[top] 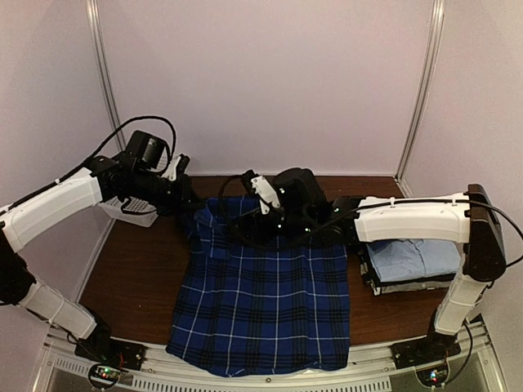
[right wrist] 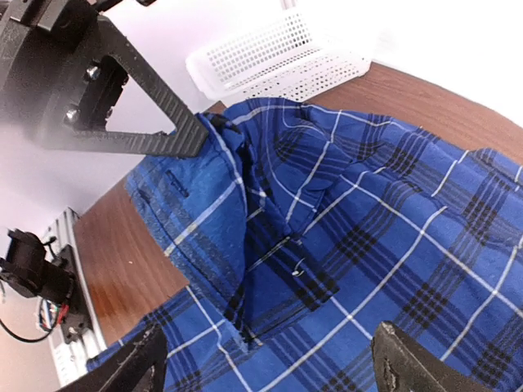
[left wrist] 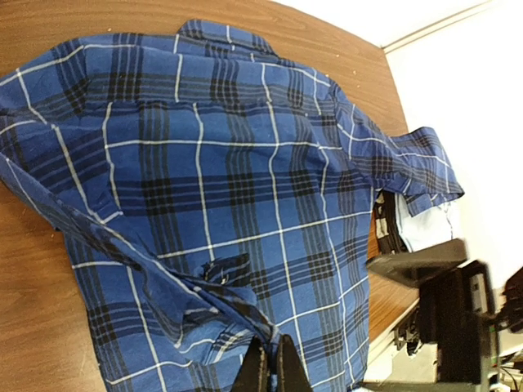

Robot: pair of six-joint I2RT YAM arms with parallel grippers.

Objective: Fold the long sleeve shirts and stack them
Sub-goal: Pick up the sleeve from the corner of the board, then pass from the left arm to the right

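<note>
Both arms reaching in toward the middle

Left arm (top: 57,200) comes in high, left gripper (left wrist: 268,366) pinched tight on the plaid shirt (left wrist: 229,163). Right arm (top: 409,220) stretches across, right gripper (right wrist: 270,347) spread wide.

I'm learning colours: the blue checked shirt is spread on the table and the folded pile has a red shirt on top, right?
No. The blue checked shirt is spread on the table, but the folded pile has a light blue shirt on top, not red; see the top external view.
</note>
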